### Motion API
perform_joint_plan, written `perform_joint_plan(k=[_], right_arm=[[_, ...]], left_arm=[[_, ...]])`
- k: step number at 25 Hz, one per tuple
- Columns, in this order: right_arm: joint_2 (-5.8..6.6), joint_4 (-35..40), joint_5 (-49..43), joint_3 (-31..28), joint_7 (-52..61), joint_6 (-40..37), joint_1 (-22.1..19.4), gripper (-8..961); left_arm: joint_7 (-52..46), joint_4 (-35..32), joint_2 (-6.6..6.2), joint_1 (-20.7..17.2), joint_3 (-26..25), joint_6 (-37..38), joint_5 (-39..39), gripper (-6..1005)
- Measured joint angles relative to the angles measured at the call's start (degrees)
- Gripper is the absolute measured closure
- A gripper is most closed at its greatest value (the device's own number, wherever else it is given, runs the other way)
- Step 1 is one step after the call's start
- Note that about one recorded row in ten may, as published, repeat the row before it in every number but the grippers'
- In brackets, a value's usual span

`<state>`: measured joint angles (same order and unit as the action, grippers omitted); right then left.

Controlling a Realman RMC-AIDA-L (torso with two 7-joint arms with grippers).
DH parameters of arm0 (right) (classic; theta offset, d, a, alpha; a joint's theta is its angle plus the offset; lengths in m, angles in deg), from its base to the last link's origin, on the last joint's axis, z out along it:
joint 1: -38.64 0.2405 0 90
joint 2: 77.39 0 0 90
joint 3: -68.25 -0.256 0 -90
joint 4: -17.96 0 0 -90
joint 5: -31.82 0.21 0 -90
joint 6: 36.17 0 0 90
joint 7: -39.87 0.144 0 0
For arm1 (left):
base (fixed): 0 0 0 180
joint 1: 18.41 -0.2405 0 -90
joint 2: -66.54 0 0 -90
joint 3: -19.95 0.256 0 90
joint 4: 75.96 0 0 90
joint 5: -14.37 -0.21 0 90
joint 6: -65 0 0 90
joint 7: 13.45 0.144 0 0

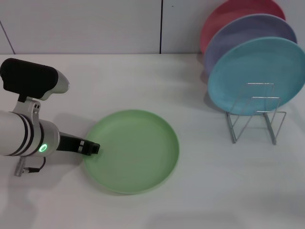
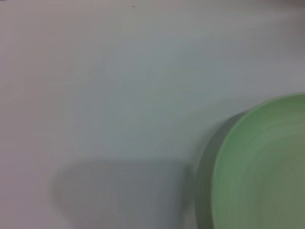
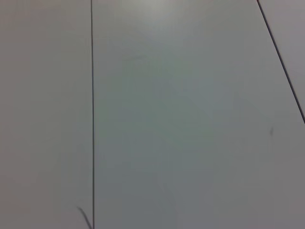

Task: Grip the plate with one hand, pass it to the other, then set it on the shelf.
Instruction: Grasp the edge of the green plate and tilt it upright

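The light green plate [image 1: 131,150] lies flat on the white table, left of centre in the head view. Part of it also shows in the left wrist view [image 2: 262,167]. My left gripper [image 1: 94,148] is low at the plate's left rim, its black tip touching or just over the edge. The silver wire shelf [image 1: 255,119] stands at the right, with bare wire loops at its front. My right gripper is out of view; the right wrist view shows only plain white panels.
A light blue plate [image 1: 257,76] stands upright in the shelf, with a lavender plate [image 1: 248,33] and a pink plate [image 1: 228,16] behind it. A white wall runs along the table's back.
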<state>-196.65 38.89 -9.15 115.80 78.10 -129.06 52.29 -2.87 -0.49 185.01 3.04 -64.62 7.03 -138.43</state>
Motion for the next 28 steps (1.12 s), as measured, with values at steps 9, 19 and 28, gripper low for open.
perform_joint_plan(k=[9,19,28], right_arm=[[0.08,0.24,-0.02,0.00,0.00,-0.07,-0.12,114],[0.09,0.34,-0.16,0.00,0.00,-0.09,-0.12,115],[0.09,0.42,-0.25,0.07,0.00,-0.09,-0.12,115]], left_arm=[[-0.05,-0.19,0.00,0.31,0.03,-0.08,-0.05,572],[0.35,-0.90,-0.09,0.56,0.14,-0.29,-0.46,730],[0.21,1.94,-0.08,-0.64,0.74,-0.95,-0.92,828]])
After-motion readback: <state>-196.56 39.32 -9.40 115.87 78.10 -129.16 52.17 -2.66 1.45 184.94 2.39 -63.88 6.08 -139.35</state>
